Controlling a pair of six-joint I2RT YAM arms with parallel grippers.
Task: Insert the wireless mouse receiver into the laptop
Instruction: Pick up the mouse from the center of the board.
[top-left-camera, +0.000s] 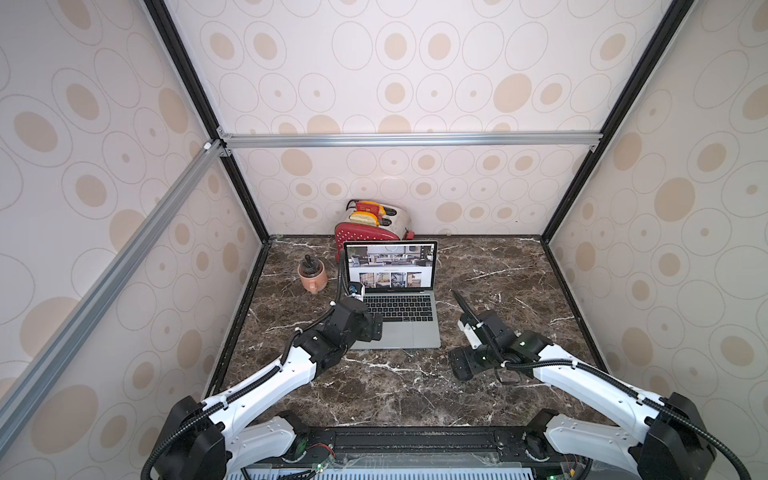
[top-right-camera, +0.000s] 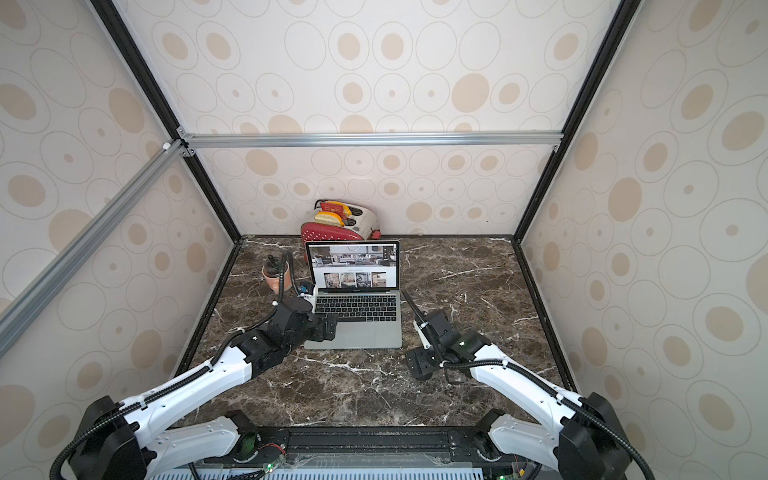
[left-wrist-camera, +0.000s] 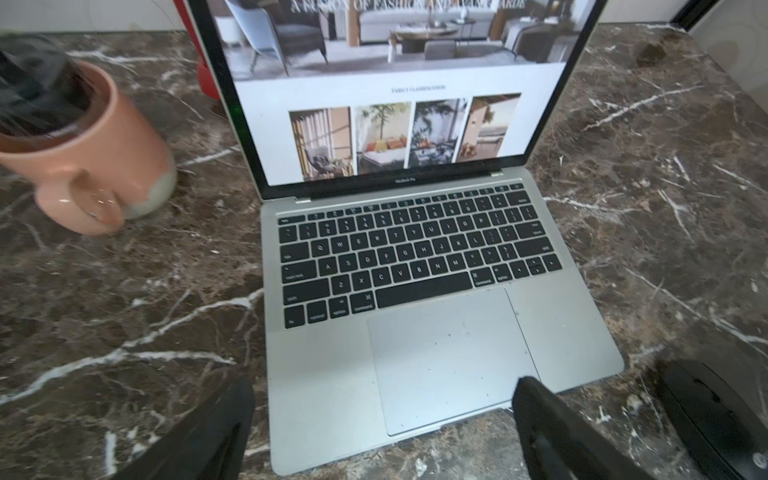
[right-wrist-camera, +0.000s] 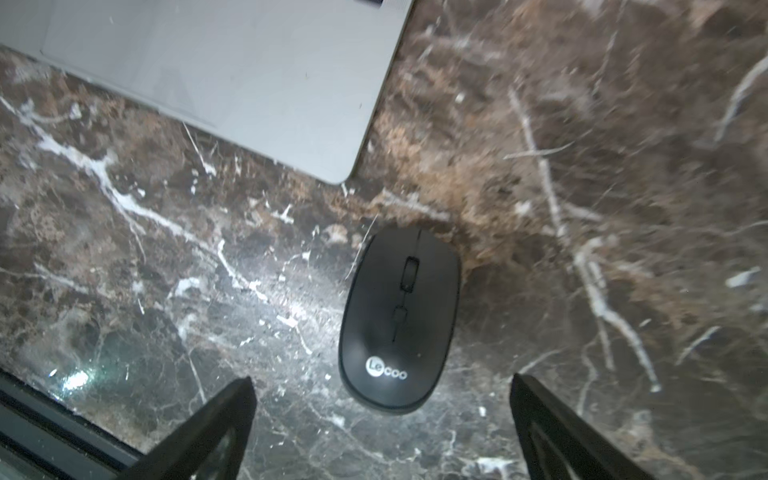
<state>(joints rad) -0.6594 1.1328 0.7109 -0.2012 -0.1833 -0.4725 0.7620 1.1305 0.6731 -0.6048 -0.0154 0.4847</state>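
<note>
At mid-table the laptop (top-left-camera: 395, 320) sits open; receiver not visible. Left gripper (left-wrist-camera: 384, 382) spread over its front edge, right gripper (right-wrist-camera: 382, 378) spread near the mouse (right-wrist-camera: 399, 320), both empty. Risk: a careless descent shoves the mouse away.

The left arm (top-left-camera: 291, 372) and right arm (top-left-camera: 590, 386) have smooth white shells with tiny screw holes, chunky black joints, and ribbed black cables (top-left-camera: 540, 365) tied with white clips.
</note>
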